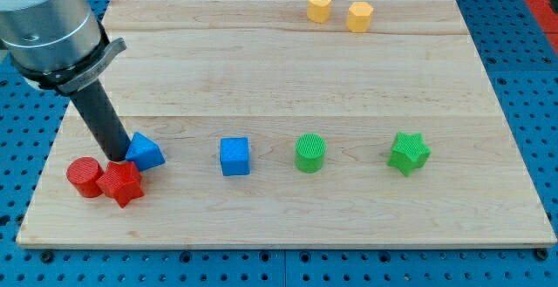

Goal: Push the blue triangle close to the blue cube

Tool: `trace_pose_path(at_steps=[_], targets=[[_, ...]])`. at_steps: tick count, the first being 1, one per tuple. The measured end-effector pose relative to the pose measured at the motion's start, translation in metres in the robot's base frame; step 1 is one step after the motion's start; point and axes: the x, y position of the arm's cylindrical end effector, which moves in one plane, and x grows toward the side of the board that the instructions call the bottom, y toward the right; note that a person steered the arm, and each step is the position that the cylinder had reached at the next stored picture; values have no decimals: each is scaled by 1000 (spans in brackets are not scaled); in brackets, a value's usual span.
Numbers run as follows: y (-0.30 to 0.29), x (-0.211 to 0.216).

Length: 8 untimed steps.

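The blue triangle (146, 152) lies on the wooden board (288, 69) at the view's lower left. The blue cube (234, 157) sits to its right, about two blocks' width away. My tip (118, 157) is at the triangle's left edge, touching or nearly touching it, and just above the red blocks. The dark rod rises up and left to the grey arm body at the view's top left.
A red cylinder (85, 176) and a red star (121, 183) sit just below and left of my tip. A green cylinder (309, 153) and a green star (408, 153) lie right of the cube. A yellow heart (319, 7) and a yellow hexagon (359, 16) sit at the top.
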Motion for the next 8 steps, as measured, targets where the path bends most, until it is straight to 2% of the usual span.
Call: trace_pose_path(at_steps=[4, 6, 8], targets=[[52, 1], [80, 31], [102, 15]])
